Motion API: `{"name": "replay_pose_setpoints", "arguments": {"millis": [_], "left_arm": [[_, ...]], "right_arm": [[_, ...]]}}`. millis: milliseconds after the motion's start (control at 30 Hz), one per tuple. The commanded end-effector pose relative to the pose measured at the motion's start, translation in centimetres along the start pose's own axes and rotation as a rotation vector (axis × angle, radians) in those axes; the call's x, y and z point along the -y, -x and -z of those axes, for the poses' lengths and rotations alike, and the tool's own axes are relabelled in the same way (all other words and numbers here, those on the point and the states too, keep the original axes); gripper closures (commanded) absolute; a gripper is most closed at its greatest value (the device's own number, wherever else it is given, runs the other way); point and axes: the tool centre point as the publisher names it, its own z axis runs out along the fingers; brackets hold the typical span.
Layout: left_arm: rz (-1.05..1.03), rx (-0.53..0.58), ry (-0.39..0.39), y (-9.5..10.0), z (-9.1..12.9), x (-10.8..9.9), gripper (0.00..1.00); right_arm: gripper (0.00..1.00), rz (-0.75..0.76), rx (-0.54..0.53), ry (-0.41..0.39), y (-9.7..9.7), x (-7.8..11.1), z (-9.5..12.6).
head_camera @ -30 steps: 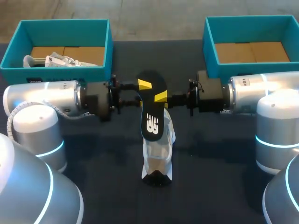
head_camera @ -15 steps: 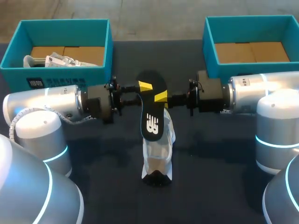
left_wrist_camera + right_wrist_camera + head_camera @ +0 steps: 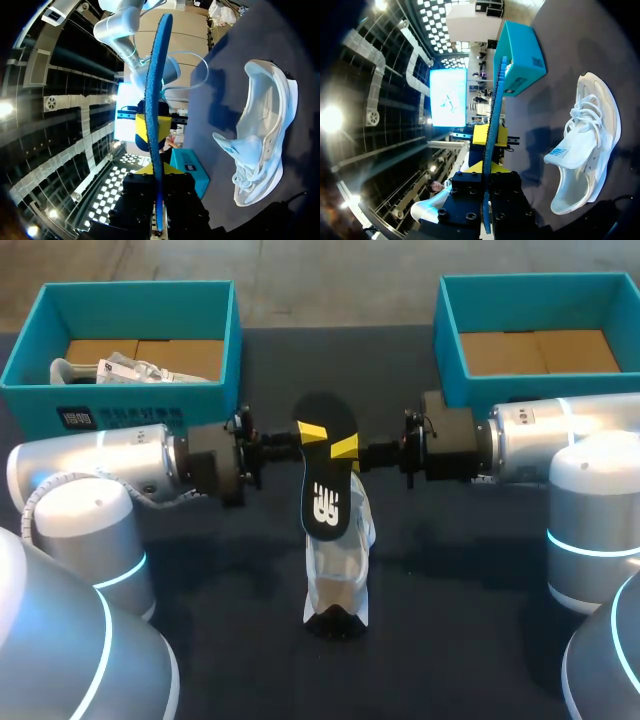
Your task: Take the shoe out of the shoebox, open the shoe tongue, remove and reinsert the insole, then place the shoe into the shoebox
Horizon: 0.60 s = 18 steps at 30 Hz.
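Note:
A black insole (image 3: 325,475) hangs flat-side up over the middle of the table, held from both sides. My left gripper (image 3: 312,430) is shut on its left edge and my right gripper (image 3: 345,447) on its right edge. In the left wrist view the insole (image 3: 156,100) runs edge-on between the fingers of my left gripper (image 3: 156,172). The right wrist view has the same insole (image 3: 493,115) clamped in my right gripper (image 3: 487,167). Under the insole, a white shoe (image 3: 337,560) (image 3: 260,135) stands upright on the dark table, also seen beside each gripper (image 3: 585,150).
A teal shoebox (image 3: 130,398) stands at the back left with white paper and a light item (image 3: 130,368) inside. A second teal shoebox (image 3: 450,360) sits at the back right, showing a cardboard floor. Dark table surface (image 3: 450,640) stretches in front of the shoe.
My left gripper's fingers have closed onto the insole's left edge and the left arm shifted slightly. The right arm, insole and shoe stayed put.

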Motion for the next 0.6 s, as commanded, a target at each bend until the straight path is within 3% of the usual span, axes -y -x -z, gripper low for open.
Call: {"name": "replay_pose_setpoints", "arguments": {"millis": [33,100,167,200,233,433,600], "left_arm": [[-0.001,0.001,0.0,-0.3,-0.4,-0.1,1.0],[-0.002,0.002,-0.001,-0.2,-0.3,-0.1,1.0],[-0.003,0.003,-0.002,-0.1,-0.1,-0.1,1.0],[0.0,0.007,-0.005,0.1,0.0,0.0,1.0],[0.0,0.008,-0.005,0.2,0.1,0.0,1.0],[0.026,0.01,-0.025,0.8,1.4,0.3,1.0],[0.069,-0.029,-0.039,0.7,3.0,0.6,1.0]], "right_arm": [[1.0,-0.001,0.004,-0.001,-0.1,0.0,-0.1],[1.0,-0.001,0.004,-0.001,-0.1,0.0,-0.1],[0.61,-0.004,0.007,-0.003,-0.1,0.1,-0.1],[0.26,-0.004,0.007,-0.005,-0.1,0.1,0.0],[0.0,-0.003,0.006,-0.006,-0.2,0.1,0.1],[0.0,0.028,0.004,0.005,-0.1,0.1,1.4],[0.0,0.123,0.065,-0.019,0.1,0.7,3.1]]}}
